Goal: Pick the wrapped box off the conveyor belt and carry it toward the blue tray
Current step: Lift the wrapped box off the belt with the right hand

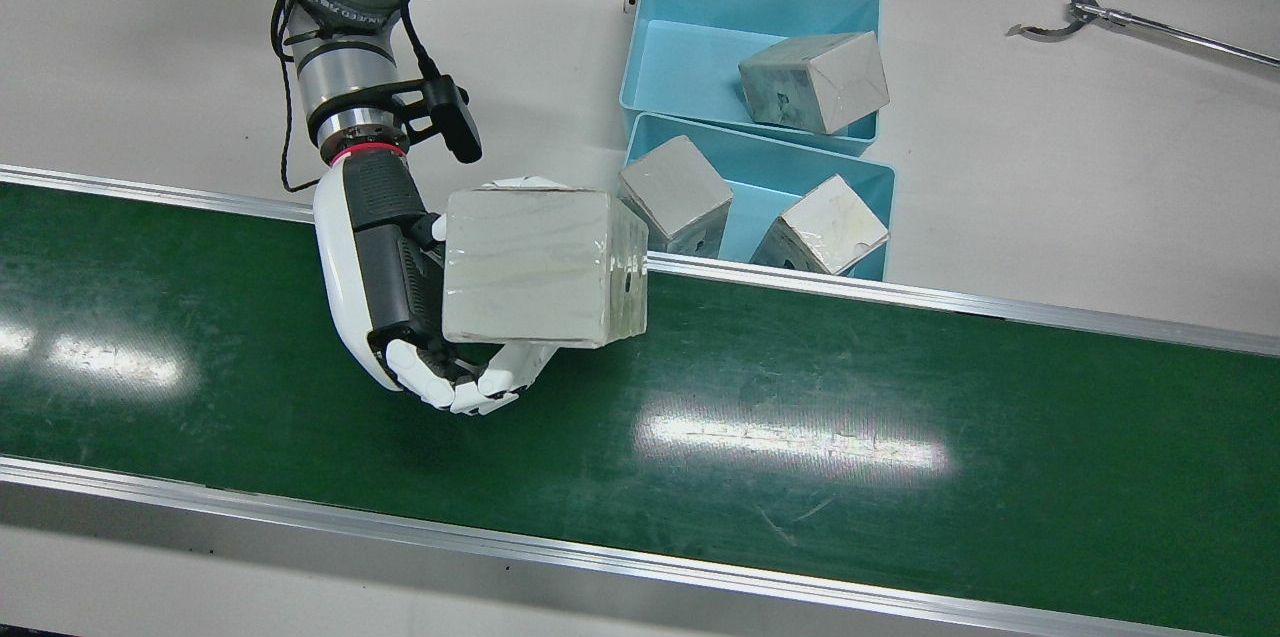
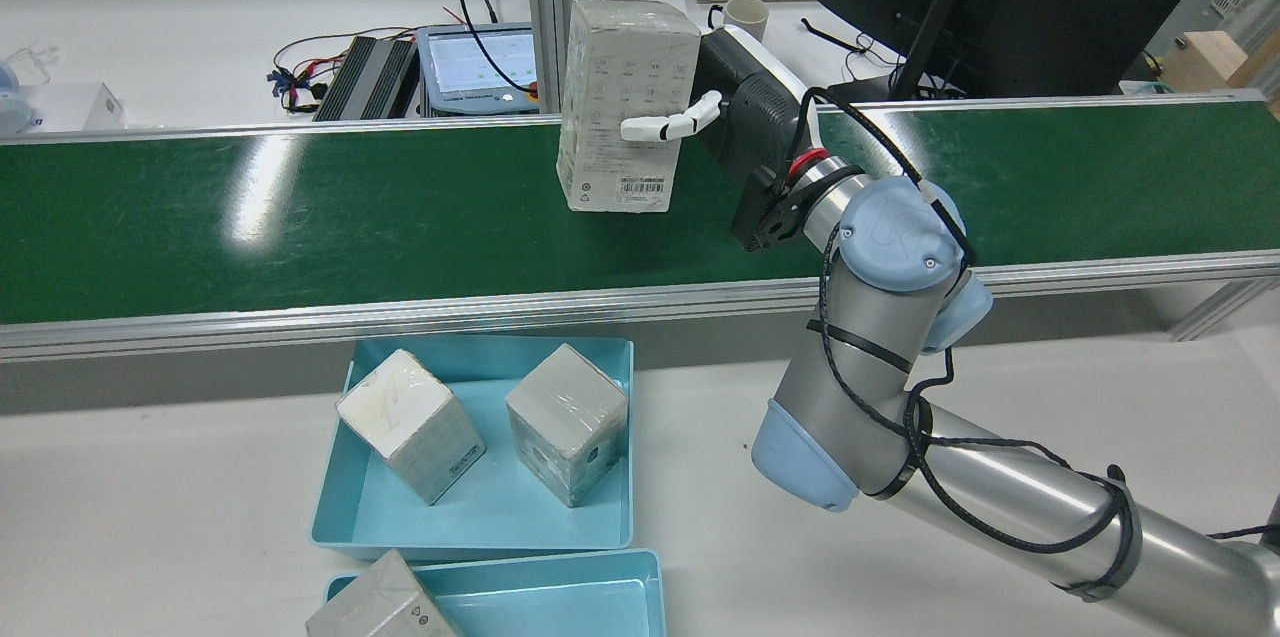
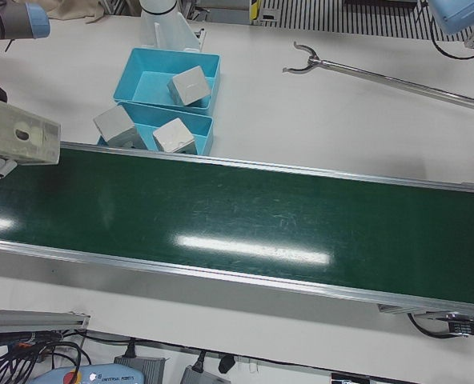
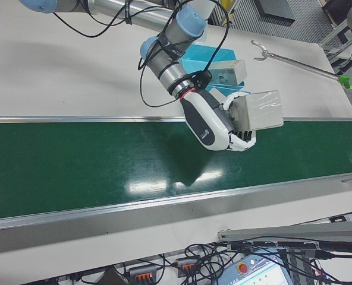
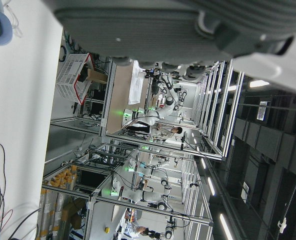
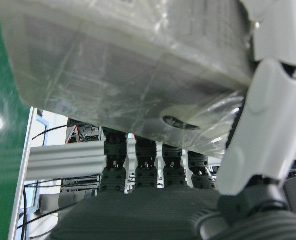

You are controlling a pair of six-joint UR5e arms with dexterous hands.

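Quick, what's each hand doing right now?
Right hand: shut on the wrapped box, lifted above the conveyor belt.
Left hand: cannot be told; only its camera's housing shows.

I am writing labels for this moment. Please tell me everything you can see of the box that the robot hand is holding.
The box is a pale grey-white carton wrapped in clear, shiny film. The rear view shows small printed icons and a barcode label low on one side; another face has a dark round mark. The right hand grips it, fingers across one face, others under the opposite side. It stands upright, lifted clear of the green belt, near the belt edge closest to the blue trays. Only the hand touches it.
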